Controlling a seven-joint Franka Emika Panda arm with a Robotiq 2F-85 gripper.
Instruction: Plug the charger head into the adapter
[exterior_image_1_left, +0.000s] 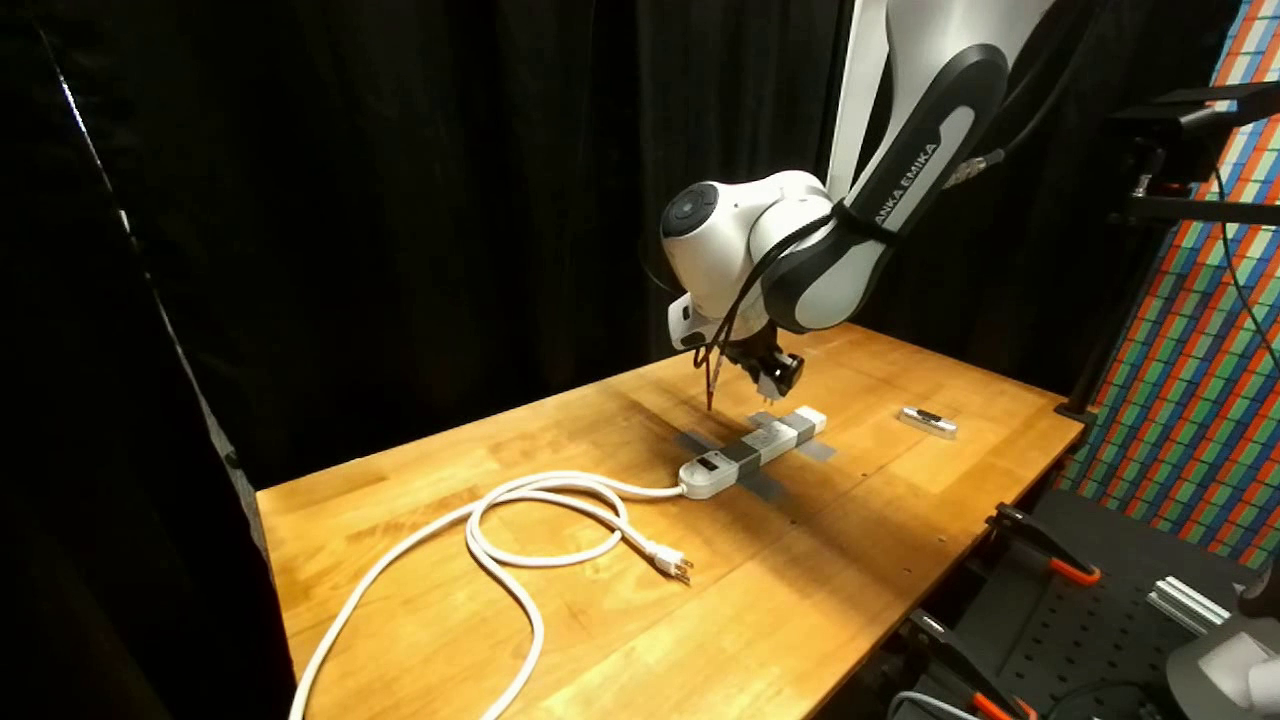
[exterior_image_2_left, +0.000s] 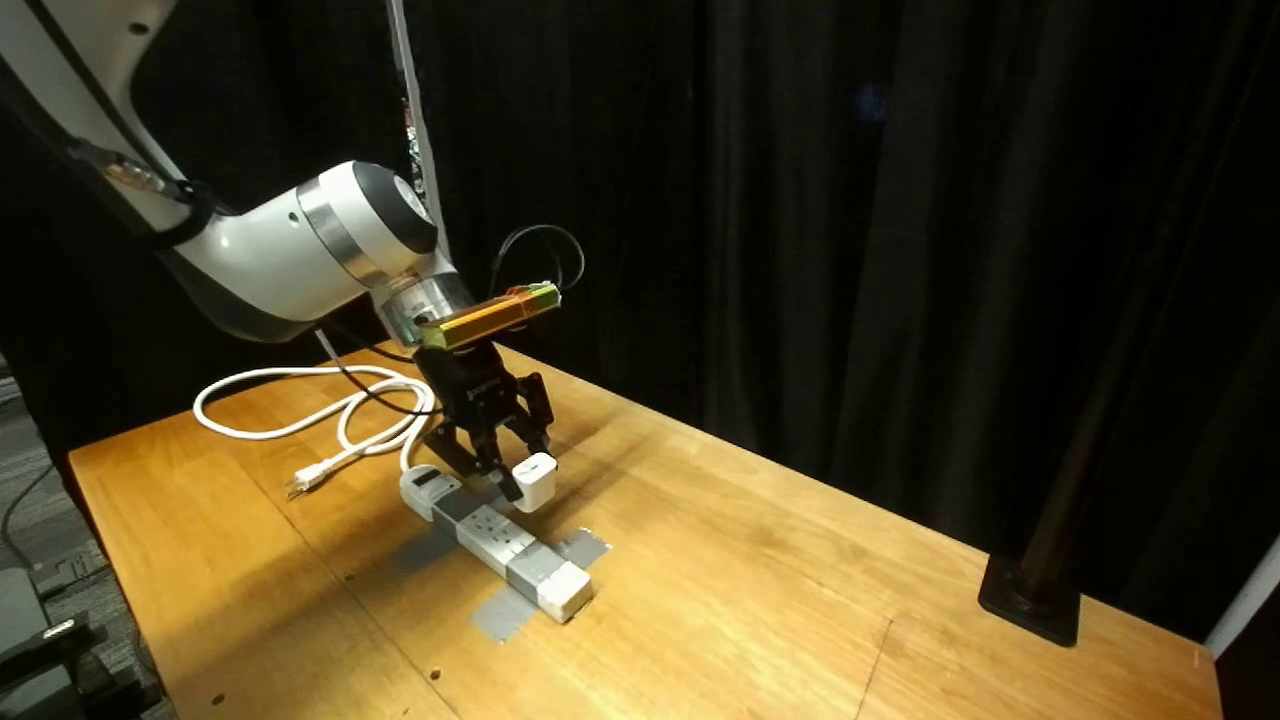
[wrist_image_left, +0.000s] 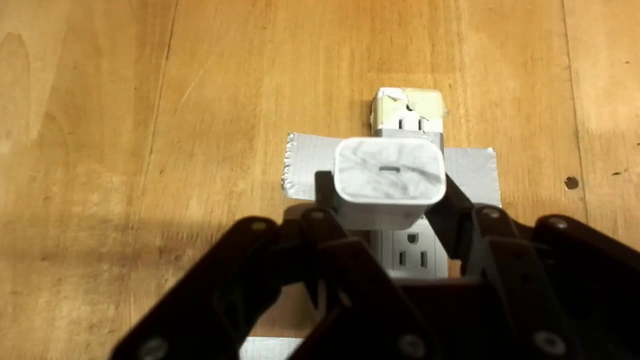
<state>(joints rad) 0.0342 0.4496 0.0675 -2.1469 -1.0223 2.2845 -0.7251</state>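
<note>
My gripper (wrist_image_left: 388, 196) is shut on the charger head (wrist_image_left: 389, 172), a white block pinched between its two dark fingers. The block's face with a small slot is turned toward the wrist camera. In an exterior view, prongs point down beneath the charger head (exterior_image_1_left: 768, 387), with a gap between them and the adapter. The adapter (exterior_image_2_left: 497, 533) is a long white strip held to the table by grey tape, seen in both exterior views. In the wrist view, the charger head hides the middle of the adapter (wrist_image_left: 413, 256); sockets show above and below it.
A white cable (exterior_image_1_left: 560, 480) loops across the wooden table, its plug (exterior_image_1_left: 668, 560) lying loose. A small silver object (exterior_image_1_left: 928, 422) lies beyond the strip. Orange-tipped clamps (exterior_image_1_left: 1045, 545) grip the table edge. A black stand base (exterior_image_2_left: 1030, 600) sits near the far edge.
</note>
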